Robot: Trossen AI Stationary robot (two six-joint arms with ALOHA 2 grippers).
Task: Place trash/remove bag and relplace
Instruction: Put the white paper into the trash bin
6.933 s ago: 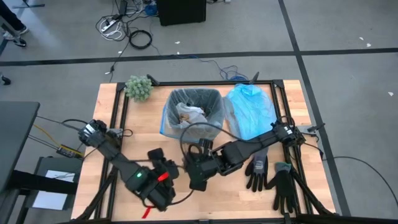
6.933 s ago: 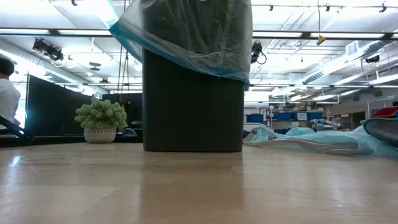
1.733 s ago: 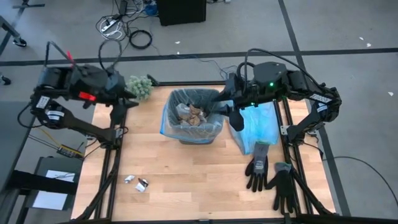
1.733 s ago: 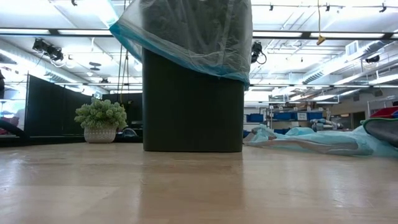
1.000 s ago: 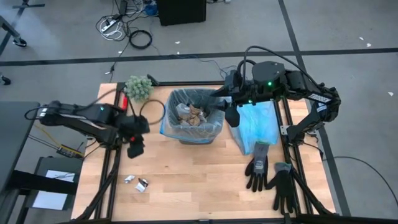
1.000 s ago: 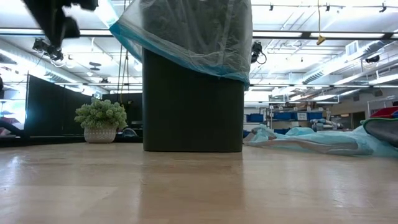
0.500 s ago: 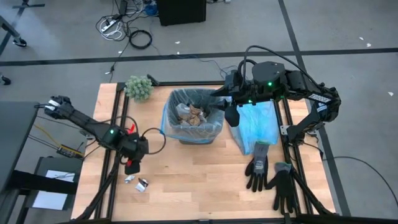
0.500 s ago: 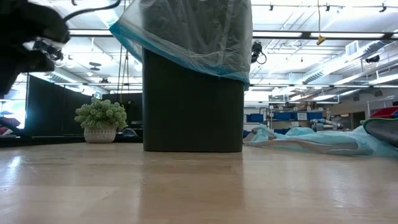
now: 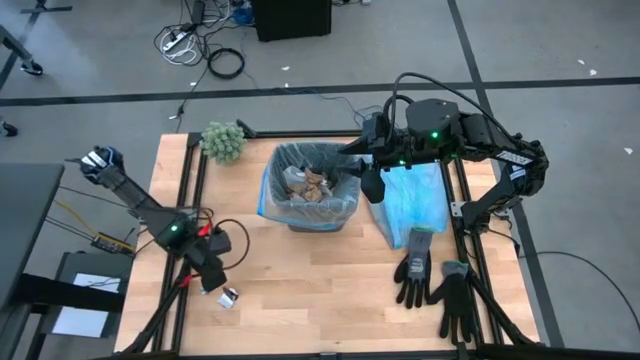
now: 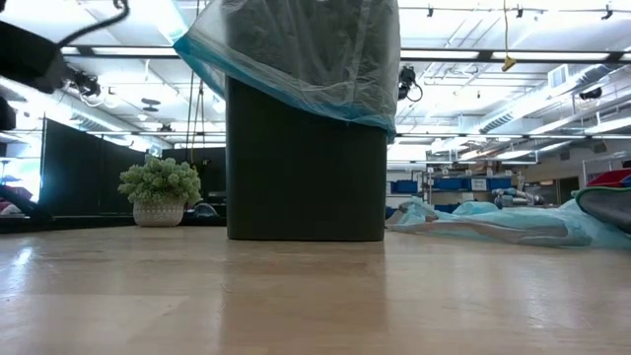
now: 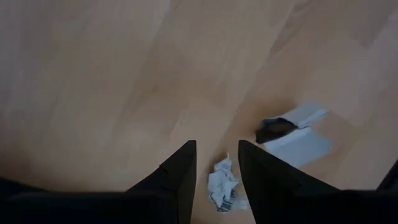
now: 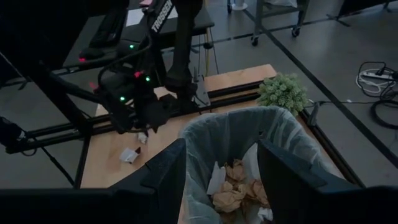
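Two bits of trash lie on the wooden table near its left front: a crumpled white paper and a flat white wrapper with a dark scrap, the latter also in the high view. My left gripper points down just above the crumpled paper, open, one finger on each side of it, clear of it. The black bin, lined with the grey-white bag, holds crumpled brown and white trash. My right gripper hangs open over the bin's right rim.
A light-blue plastic bag lies right of the bin. Two black gloves rest at the near right. A green fuzzy clump stands at the far left corner. Bare wood stretches in front of the bin.
My left gripper has swung left from in front of the bin and come down over the two scraps. The scraps and the bin have stayed put; my right arm has risen over the bin's right rim and opened its gripper.
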